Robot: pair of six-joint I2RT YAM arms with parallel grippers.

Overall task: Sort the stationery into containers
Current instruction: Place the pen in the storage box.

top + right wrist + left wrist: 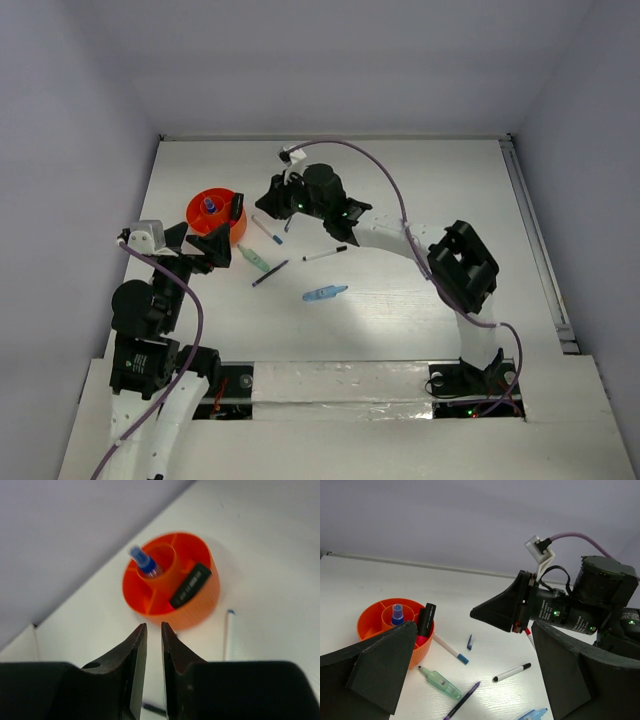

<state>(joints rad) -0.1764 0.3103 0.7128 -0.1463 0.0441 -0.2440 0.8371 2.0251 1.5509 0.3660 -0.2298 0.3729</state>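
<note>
Plastic pens (pixel 325 254), four o'clock of cup (pixel 197 208), look light, slippery: grip mid-barrel; left claw (pixel 474 627) gapes empty, right claw (pixel 154 626) nearly closed, hold unclear.

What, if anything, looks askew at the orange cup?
The black marker sits slanted in the orange cup, its top poking above the rim rather than standing straight. Nothing looks spilled or broken.

L fingers (pixel 380 665) wide, R fingers (pixel 131 680) slit-open
</note>
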